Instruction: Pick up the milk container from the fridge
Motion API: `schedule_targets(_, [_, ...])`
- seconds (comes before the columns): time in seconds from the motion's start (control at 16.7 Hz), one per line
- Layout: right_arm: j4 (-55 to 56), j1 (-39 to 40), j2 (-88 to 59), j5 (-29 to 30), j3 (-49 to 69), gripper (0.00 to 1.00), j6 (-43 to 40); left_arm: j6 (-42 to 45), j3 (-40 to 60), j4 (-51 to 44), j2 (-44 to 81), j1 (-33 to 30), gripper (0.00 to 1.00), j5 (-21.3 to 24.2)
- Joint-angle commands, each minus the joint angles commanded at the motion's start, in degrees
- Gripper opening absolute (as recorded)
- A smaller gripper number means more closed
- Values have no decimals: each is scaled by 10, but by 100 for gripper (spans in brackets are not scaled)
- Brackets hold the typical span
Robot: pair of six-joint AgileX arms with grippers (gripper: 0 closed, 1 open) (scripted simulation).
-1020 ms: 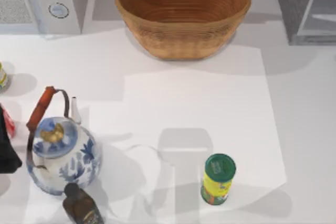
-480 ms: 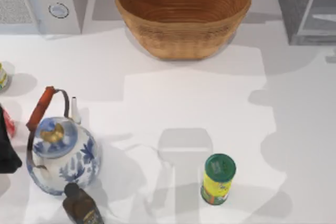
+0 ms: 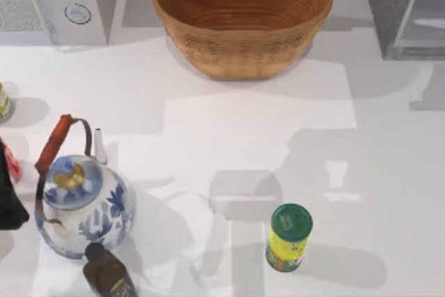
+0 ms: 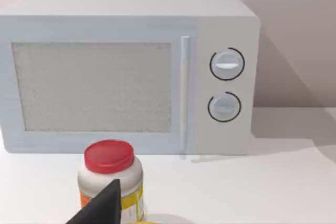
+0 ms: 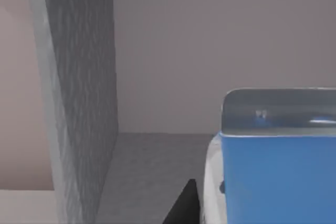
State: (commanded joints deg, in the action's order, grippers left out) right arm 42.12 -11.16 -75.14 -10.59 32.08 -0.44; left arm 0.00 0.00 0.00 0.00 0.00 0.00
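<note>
1. Right end effector: the right wrist view shows one dark finger tip (image 5: 181, 205) low in the frame, just beside the blue, white-edged boxy milk container (image 5: 275, 174). With a single finger in sight, I cannot tell whether the end effector is spread or pressed together, and no contact with the carton is visible.
2. Key relation: the milk container stands upright on the grey floor inside the large grey boxy fridge (image 5: 79, 103), close ahead of the right wrist camera, with the fridge's speckled dark-grey wall on the far side of the finger. Its long axis appears vertical. My judgement: the coming move is a short advance to bring the fingers to either side of the carton.
3. Nearer arm: the fridge (image 3: 403, 8) sits at the desk's back right corner in the top view, so the right arm is the one placed for this pick.
4. Left end effector: a dark finger tip (image 4: 100, 208) shows in the left wrist view, near a red-lidded white jar (image 4: 110, 179) in front of the white two-knob microwave (image 4: 126, 72). Spread or pressed together: cannot tell. The arm looks parked.
5. Count, top view: one woven brown basket (image 3: 242, 15), one blue-and-white kettle (image 3: 82, 206), one green-lidded yellow can (image 3: 288, 236), one dark bottle (image 3: 108, 275), one white desk (image 3: 229, 137).
</note>
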Motion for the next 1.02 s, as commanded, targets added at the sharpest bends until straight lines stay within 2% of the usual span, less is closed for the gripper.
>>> schedule_targets(0.66, [-318,84,570,80,-242,0,3,0,0,0,0,0,100,0])
schedule_targets(1.02, [-415,110,741,104,-316,0,4,0,0,0,0,0,100,0])
